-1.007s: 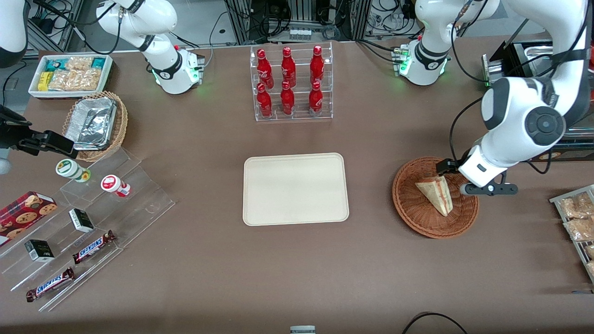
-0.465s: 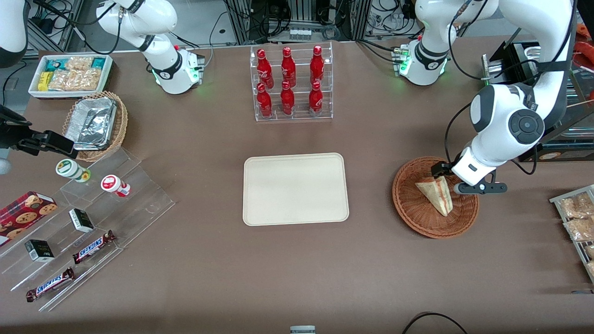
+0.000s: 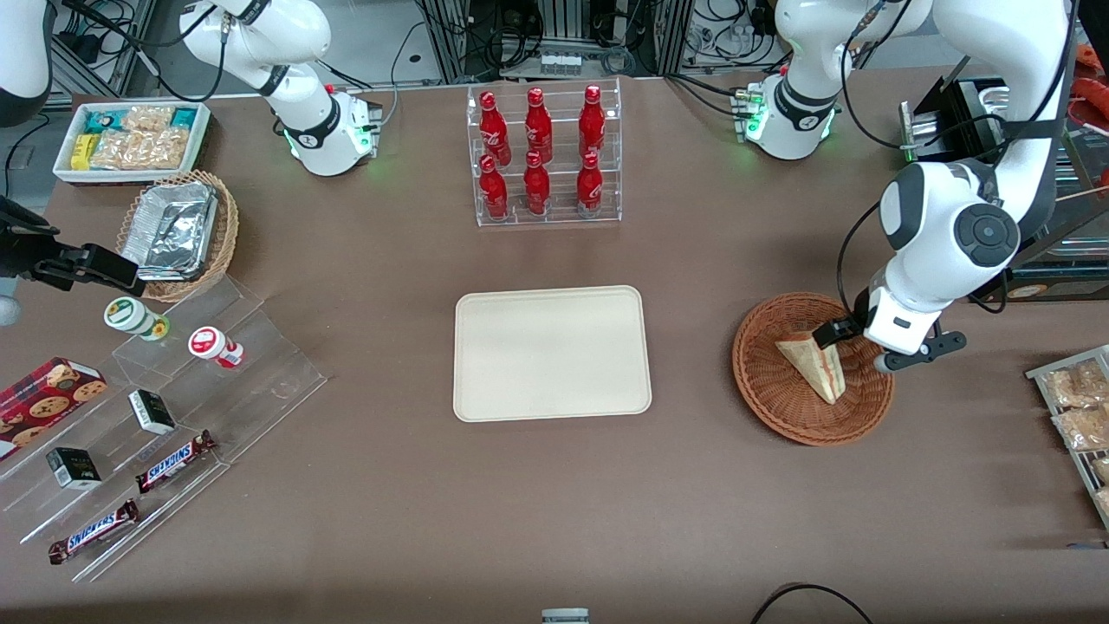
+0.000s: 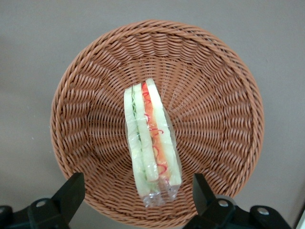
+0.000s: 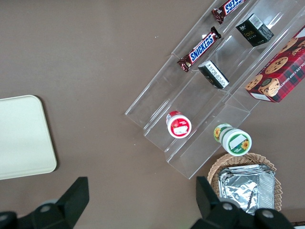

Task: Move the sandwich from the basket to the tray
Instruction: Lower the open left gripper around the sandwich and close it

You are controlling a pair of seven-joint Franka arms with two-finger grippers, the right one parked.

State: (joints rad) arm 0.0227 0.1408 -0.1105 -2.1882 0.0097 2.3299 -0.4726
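Sandwich (image 4: 151,151) is still lying in basket (image 4: 224,86), ungrasped, while gripper (image 4: 138,200) is being held above it, jaws spread wide and empty; tray (image 3: 552,353) is being left bare, so pick and transfer remain.

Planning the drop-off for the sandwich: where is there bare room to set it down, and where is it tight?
The tray is wholly bare. Bare tabletop lies between it and the basket. The open gripper hangs above the basket, straddling the sandwich. The parked arm's end is crowded with the snack steps.
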